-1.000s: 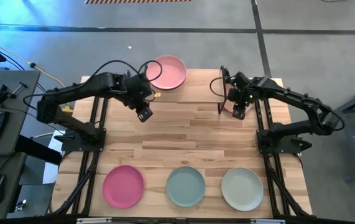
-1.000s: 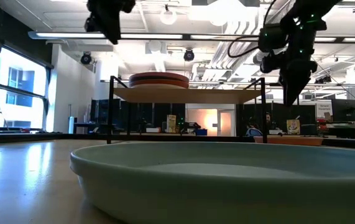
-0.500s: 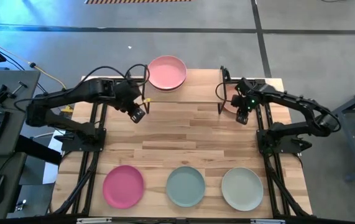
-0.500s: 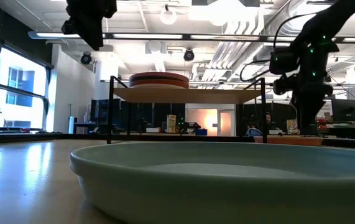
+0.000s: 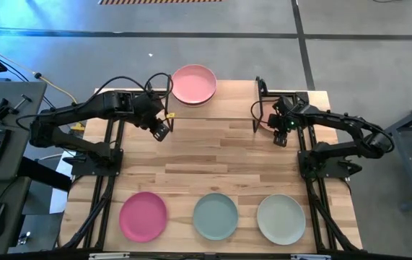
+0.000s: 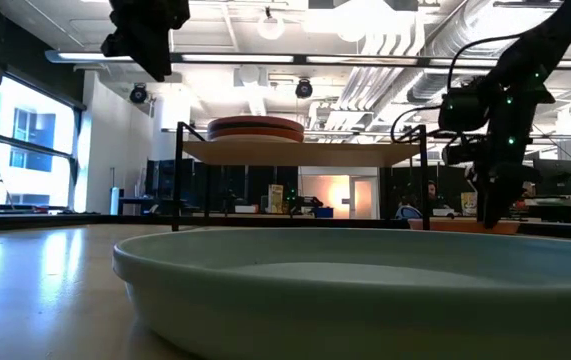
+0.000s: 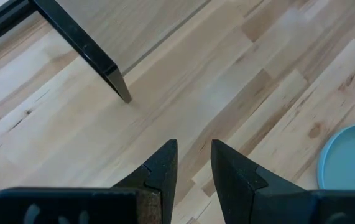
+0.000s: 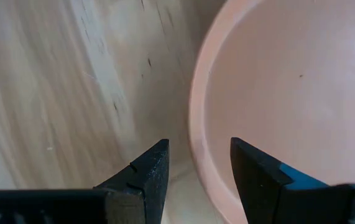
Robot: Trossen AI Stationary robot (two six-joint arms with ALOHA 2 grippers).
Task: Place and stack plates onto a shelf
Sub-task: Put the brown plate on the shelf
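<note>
A stack of plates [image 5: 193, 84] with a pink one on top rests on the shelf [image 6: 300, 153] at the table's far edge. A peach plate [image 8: 276, 93] lies on the table right of the shelf. My right gripper [image 8: 196, 152] is open and low over it [image 6: 490, 212], one finger outside the rim and one over the bowl. My left gripper [image 5: 161, 131] is open and hangs high [image 6: 150, 40] near the shelf's left front leg [image 7: 116, 84]. Magenta [image 5: 143, 215], pale teal [image 5: 215, 215] and off-white [image 5: 281, 219] plates lie along the near edge. My right gripper comes from above, pointing down, with its fingers on either side of the peach plate's rim [image 8: 197, 118] at the side nearest the table's near edge. I cannot tell whether the fingers touch it. The plate lies flat on the table.
The shelf's black right legs [image 5: 256, 124] stand close beside the right gripper. The middle of the wooden table [image 5: 220, 159] is bare between the shelf and the three near plates. In the low view the pale teal plate [image 6: 365, 290] fills the foreground.
My right gripper has come down onto the peach plate's edge, shifting slightly toward the table's right. My left gripper has drawn back toward the table's left, staying high.
</note>
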